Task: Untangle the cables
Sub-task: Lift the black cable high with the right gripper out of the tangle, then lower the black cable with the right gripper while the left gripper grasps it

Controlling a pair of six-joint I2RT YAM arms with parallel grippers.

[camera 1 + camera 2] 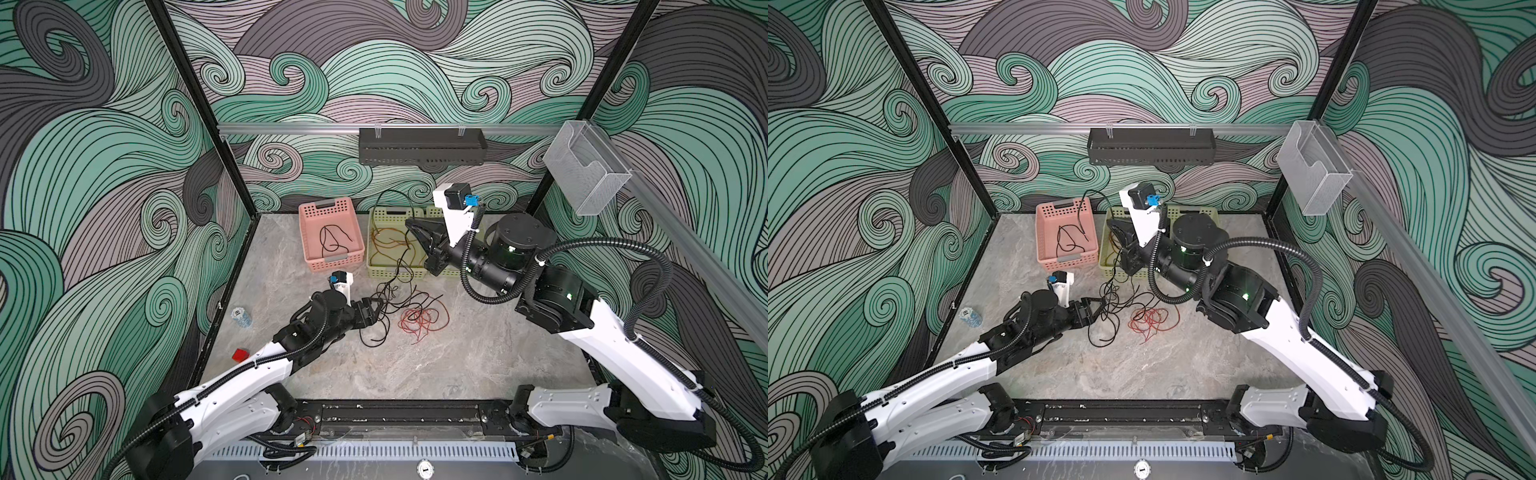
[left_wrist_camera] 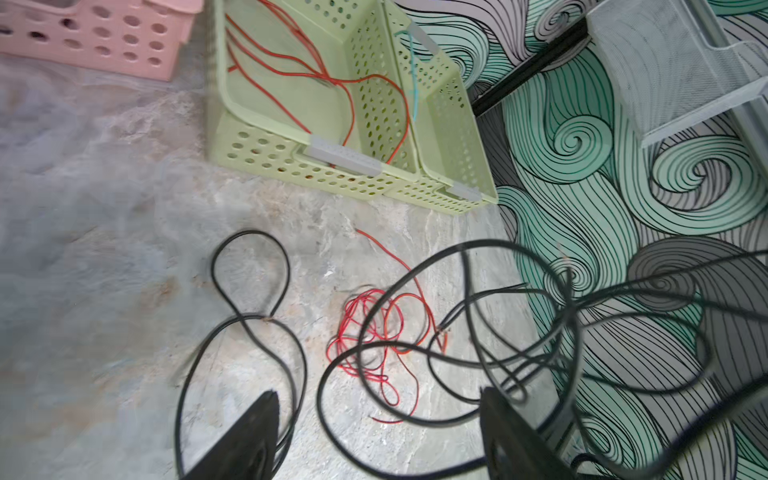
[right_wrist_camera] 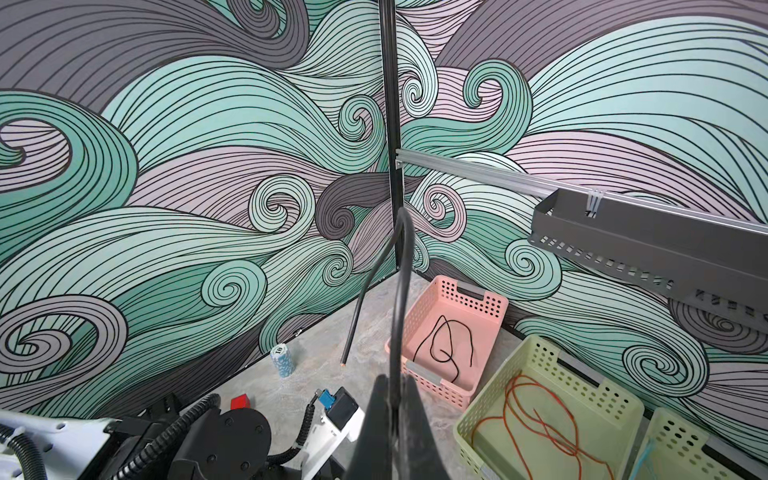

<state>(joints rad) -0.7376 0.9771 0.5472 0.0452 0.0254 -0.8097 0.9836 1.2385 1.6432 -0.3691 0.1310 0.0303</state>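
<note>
A tangle of black cables [image 1: 390, 299] lies mid-table beside a red cable bundle [image 1: 422, 320]. My left gripper [image 1: 376, 309] is low at the tangle's left edge and open. In the left wrist view black loops [image 2: 415, 419] cross between its fingers [image 2: 249, 436], ungripped. My right gripper [image 1: 409, 224] is raised over the green basket, shut on a black cable [image 3: 401, 291]. That cable arcs up over the gripper [image 1: 390, 193] and trails down into the tangle. Orange-brown cables [image 1: 390, 245] lie in the green basket, a black one [image 1: 332, 241] in the pink basket, a teal piece [image 2: 411, 75] in the second green basket.
The pink basket [image 1: 328, 208] and two green baskets [image 1: 376, 272] stand along the back wall. A small patterned cylinder [image 1: 241, 318] and a red cube [image 1: 240, 355] sit by the left wall. A black rack [image 1: 422, 145] and a clear holder [image 1: 582, 170] hang on the walls.
</note>
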